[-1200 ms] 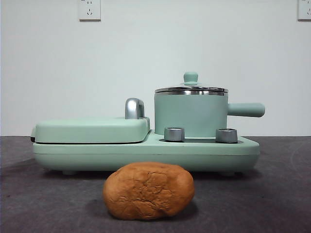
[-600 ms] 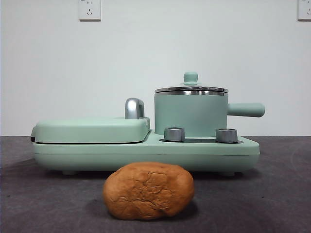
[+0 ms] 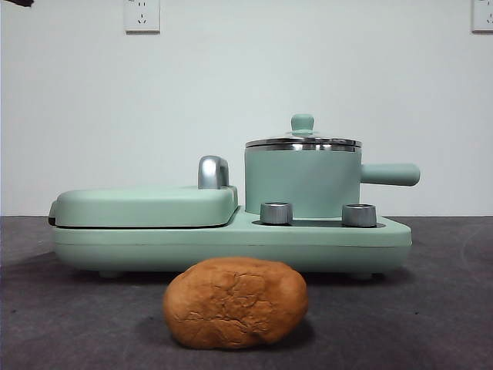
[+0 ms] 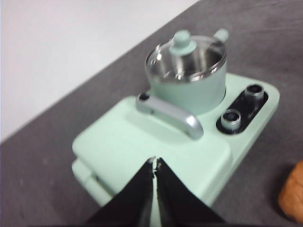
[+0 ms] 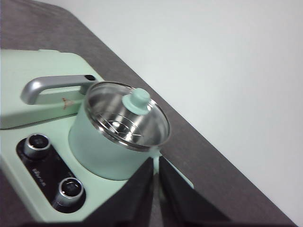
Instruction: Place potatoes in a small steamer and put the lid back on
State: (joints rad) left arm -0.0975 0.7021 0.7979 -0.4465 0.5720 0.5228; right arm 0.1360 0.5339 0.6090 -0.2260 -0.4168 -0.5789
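The orange-brown potato (image 3: pixel 235 302) lies on the dark table in front of the appliance; its edge also shows in the left wrist view (image 4: pixel 293 194). The mint-green steamer pot (image 3: pixel 302 183) stands on the right of the base, with the glass lid (image 3: pixel 303 142) on it. My left gripper (image 4: pixel 155 163) is shut and empty, above the flat grill cover (image 4: pixel 142 142), apart from the pot (image 4: pixel 194 92) and lid (image 4: pixel 185 59). My right gripper (image 5: pixel 156 163) is shut and empty, high beside the pot (image 5: pixel 104 149), looking down on the lid (image 5: pixel 128 118).
The mint-green base (image 3: pixel 231 245) carries the flat grill cover (image 3: pixel 146 206) with its chrome handle (image 3: pixel 213 172) on the left and two steel knobs (image 3: pixel 276 213) in front of the pot. The pot's side handle (image 3: pixel 391 174) points right. A black arm tip (image 3: pixel 17 2) shows at the top left corner.
A black arm tip has come into the top left corner of the front view. The potato, pot and lid have not moved.
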